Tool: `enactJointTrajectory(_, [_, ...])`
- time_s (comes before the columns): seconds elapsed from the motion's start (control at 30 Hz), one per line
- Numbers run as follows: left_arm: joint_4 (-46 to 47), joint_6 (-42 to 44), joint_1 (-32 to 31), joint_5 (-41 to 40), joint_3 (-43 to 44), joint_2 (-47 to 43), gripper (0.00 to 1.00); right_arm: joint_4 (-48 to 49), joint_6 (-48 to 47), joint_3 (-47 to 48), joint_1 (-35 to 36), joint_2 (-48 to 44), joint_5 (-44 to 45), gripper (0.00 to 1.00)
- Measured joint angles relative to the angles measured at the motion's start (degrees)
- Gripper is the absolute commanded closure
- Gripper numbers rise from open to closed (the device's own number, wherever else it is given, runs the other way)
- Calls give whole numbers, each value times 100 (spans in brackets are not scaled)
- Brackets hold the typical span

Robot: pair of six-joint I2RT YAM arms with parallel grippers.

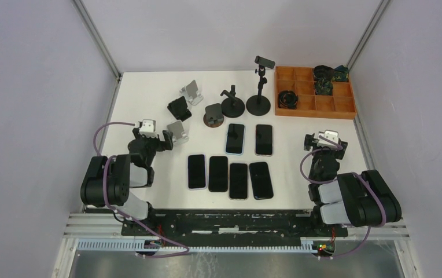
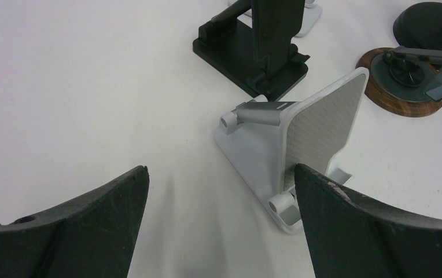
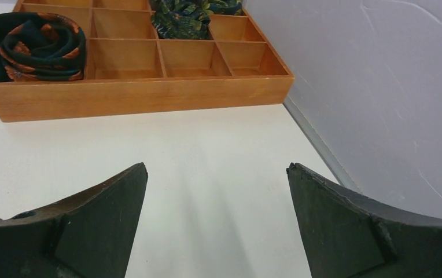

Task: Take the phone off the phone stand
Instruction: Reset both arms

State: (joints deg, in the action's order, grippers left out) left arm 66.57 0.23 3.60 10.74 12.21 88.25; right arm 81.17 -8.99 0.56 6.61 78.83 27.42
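Note:
Several dark phones (image 1: 235,138) lie flat on the white table (image 1: 149,92) between the arms. None of them shows on a phone stand. The stands are grouped at the back: a silver folding stand (image 1: 177,131), a black folding one (image 1: 179,108), another silver one (image 1: 192,91), a wood-based one (image 1: 213,113) and two black pole stands (image 1: 258,87). My left gripper (image 1: 149,136) is open and empty. In the left wrist view, that left gripper (image 2: 221,168) has the silver stand (image 2: 299,139) just ahead of its right finger. My right gripper (image 1: 326,143) is open over bare table, as the right gripper (image 3: 217,166) also shows in its wrist view.
A wooden compartment tray (image 1: 315,92) with rolled dark cloths stands at the back right, and the tray's front wall (image 3: 137,95) faces the right gripper. Grey walls close in the table on both sides. The right wall (image 3: 380,87) is near the right arm.

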Motion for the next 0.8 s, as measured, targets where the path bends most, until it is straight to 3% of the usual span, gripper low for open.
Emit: enactJointTrajectory(0.8, [-4, 0, -48, -72, 2, 0, 0, -111, 11, 0, -2, -4, -219, 2])
